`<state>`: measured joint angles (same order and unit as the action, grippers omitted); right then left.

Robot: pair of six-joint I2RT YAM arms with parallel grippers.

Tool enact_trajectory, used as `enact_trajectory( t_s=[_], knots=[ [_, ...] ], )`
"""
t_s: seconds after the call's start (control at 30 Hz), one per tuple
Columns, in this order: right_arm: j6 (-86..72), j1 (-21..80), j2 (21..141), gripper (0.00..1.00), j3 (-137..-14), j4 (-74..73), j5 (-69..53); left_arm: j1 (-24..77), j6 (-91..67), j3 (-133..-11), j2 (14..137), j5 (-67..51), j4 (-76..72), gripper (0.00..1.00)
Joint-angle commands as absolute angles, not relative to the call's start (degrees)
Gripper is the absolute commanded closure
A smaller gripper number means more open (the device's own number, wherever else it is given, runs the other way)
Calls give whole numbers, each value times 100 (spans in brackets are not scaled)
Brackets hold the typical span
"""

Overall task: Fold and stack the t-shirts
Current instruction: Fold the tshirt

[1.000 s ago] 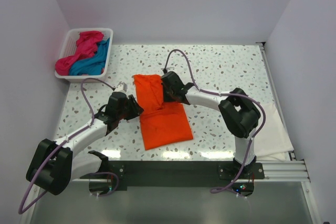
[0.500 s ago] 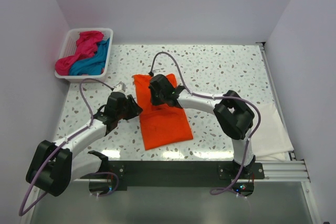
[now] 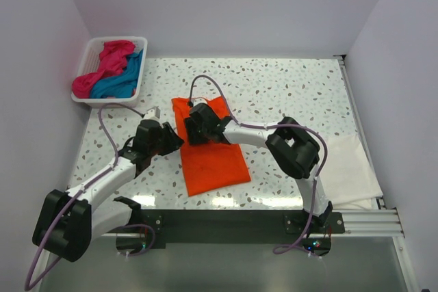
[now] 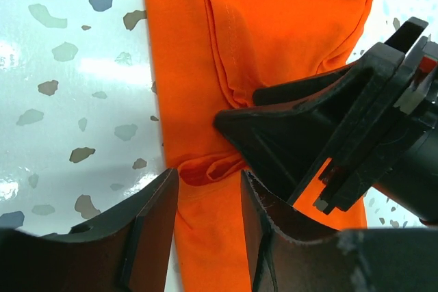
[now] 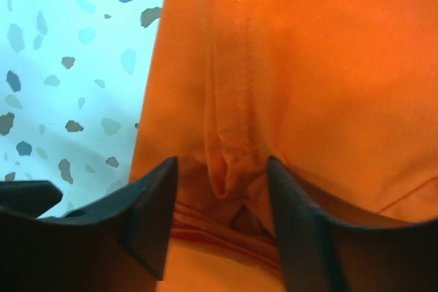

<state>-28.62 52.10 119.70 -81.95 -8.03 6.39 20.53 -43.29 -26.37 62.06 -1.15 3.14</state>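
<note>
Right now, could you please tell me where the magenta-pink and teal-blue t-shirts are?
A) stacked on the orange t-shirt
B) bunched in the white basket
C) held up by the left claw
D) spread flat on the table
B: the magenta-pink t-shirt and the teal-blue t-shirt lie crumpled together inside the white basket at the far left corner; only the orange t-shirt lies on the table.

orange t-shirt (image 3: 213, 165) on table (image 3: 287, 87) | left gripper (image 3: 178, 143), right gripper (image 3: 189, 133) at its edge (close together) | basket (image 3: 109, 102): pink t-shirt (image 3: 109, 55), teal t-shirt (image 3: 121, 83)
</note>
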Motion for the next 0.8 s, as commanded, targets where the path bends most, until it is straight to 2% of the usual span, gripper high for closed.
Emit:
enact_trajectory(
  t_s=[0.0,0.17,0.33,0.43,0.57,0.77],
  knots=[
    [-2663,5238,11489,39,-8060,-230,589,2004,-4315,-2970,6301,-202,176,53],
    [-2619,5186,10759,26,-7709,-62,597,2004,-4342,-3445,6740,-237,88,52],
    [-2943,4835,9881,25,-7164,-79,615,2109,-4324,-3963,7145,-158,-115,53],
    [-3216,4466,9607,25,-7005,-682,615,2302,-4324,-4087,7242,-18,191,58],
    [-3401,4271,8609,26,-6251,-1072,800,2487,-4683,-3658,6613,413,658,58],
    [-3901,4263,7033,28,-3977,-1415,502,2864,-5307,-2295,4760,36,1388,52]
  ],
)
